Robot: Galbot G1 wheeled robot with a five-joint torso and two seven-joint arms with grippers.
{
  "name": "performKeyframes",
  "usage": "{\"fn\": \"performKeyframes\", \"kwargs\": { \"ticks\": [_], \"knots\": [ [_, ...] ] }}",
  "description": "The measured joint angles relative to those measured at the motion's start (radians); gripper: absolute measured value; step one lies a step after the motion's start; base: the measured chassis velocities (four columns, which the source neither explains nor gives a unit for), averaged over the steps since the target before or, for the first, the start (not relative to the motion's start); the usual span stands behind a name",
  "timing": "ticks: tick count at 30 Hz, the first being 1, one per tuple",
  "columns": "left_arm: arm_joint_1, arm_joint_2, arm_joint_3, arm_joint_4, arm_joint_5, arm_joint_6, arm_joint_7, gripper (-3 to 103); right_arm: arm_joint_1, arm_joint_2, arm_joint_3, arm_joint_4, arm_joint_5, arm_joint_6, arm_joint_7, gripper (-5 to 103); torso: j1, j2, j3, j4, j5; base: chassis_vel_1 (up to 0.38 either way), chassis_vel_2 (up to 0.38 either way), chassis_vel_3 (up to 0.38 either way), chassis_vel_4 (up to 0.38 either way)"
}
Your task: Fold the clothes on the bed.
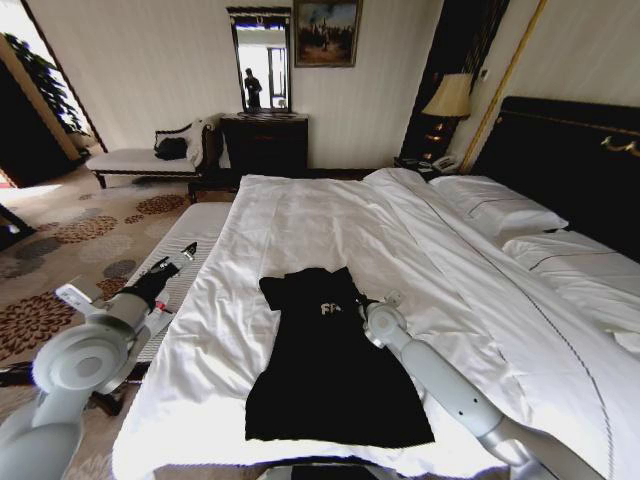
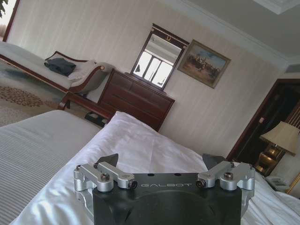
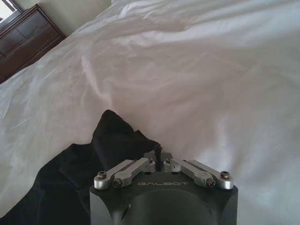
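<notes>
Black T-shirt [image 1: 335, 365] flat on bed [image 1: 300, 215]; right claw [image 3: 160, 158] clenched on its sleeve, left claw [image 2: 161, 161] released beside the bed's edge.

"GALBOT" is stamped in pale letters on the dark body of the left gripper [image 2: 162, 165] and again on the right gripper [image 3: 159, 158] — both legible. The black T-shirt [image 1: 330, 370] carries white chest lettering (only "F" readable, the rest hidden).

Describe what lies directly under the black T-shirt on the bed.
The black T-shirt lies on the bed's white duvet, which shows all around it. The duvet beneath the fabric is covered. The right end effector is at its sleeve.
</notes>
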Motion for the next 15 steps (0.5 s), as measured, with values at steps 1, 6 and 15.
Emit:
{"fn": "performKeyframes", "kwargs": {
  "ticks": [1,6,15],
  "knots": [
    [-0.001,0.000,0.001,0.001,0.001,0.000,0.000,100,0.002,-0.002,0.000,0.000,0.000,0.004,-0.004,4,0.000,0.000,0.000,-0.0001,0.0000,0.000,0.000,0.000,0.000],
    [-0.003,-0.004,0.005,0.004,0.005,-0.001,0.001,100,0.012,-0.015,0.003,0.008,-0.001,0.035,-0.037,1,0.000,0.000,0.000,0.0000,0.0000,0.000,0.000,0.000,0.000],
    [-0.010,-0.001,0.007,0.020,0.008,-0.003,0.003,100,-0.008,-0.070,0.051,0.014,-0.050,0.065,-0.079,1,0.000,0.000,0.000,0.0000,0.0001,0.000,0.000,0.000,0.000]
  ]
}}
